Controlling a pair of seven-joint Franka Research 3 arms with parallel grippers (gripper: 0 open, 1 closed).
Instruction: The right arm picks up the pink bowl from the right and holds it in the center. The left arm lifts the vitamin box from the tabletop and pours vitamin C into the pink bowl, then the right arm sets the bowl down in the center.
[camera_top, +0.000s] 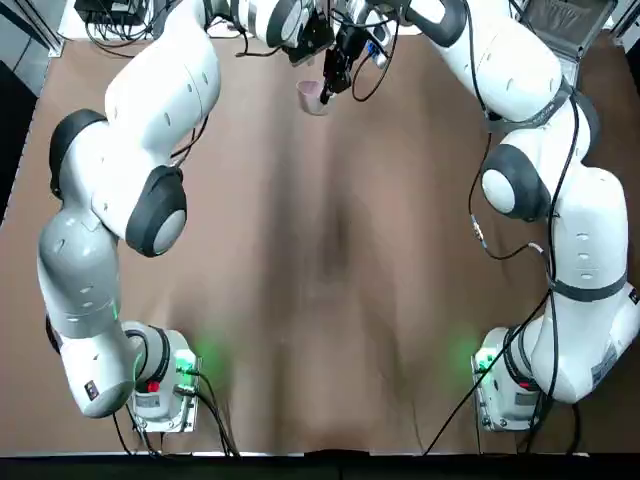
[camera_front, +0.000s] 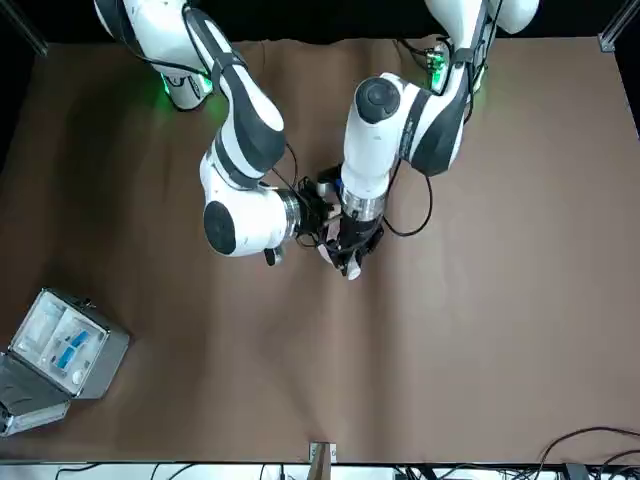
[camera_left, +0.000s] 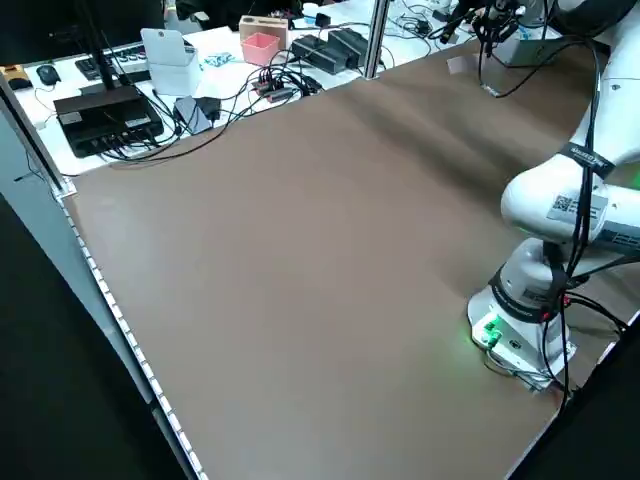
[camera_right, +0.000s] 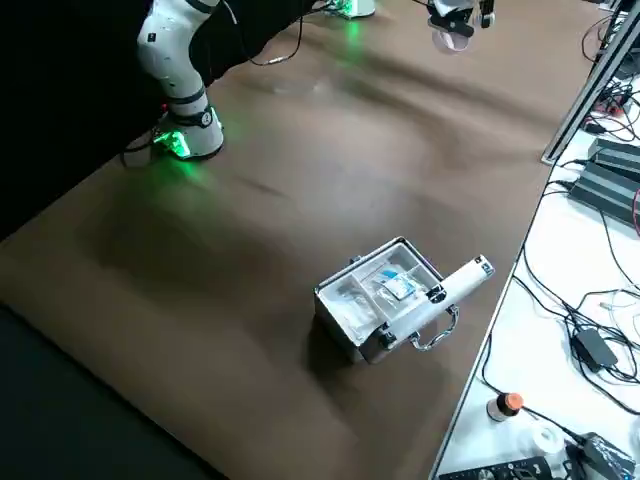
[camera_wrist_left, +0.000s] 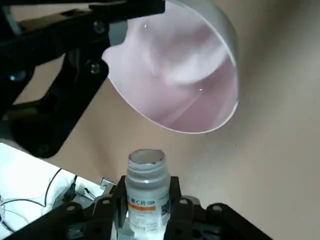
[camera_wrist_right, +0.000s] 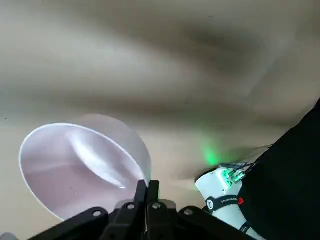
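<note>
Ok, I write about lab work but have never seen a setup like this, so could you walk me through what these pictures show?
Two white robot arms are mounted side by side at a brown table. The top view looks straight down, the front view faces the robot from across the table, and two side views look down diagonally. The last two come from cameras on the arms' wrists.

Both arms reach to the far middle of the table. There the right gripper holds a pink bowl by its rim, tilted. Near the bowl, the left gripper is closed around a small white bottle, its cap off: the vitamin container. On the table lies an open grey case with clear and blue-white contents. Beyond the edge is a white desk with cables and boxes.
</note>
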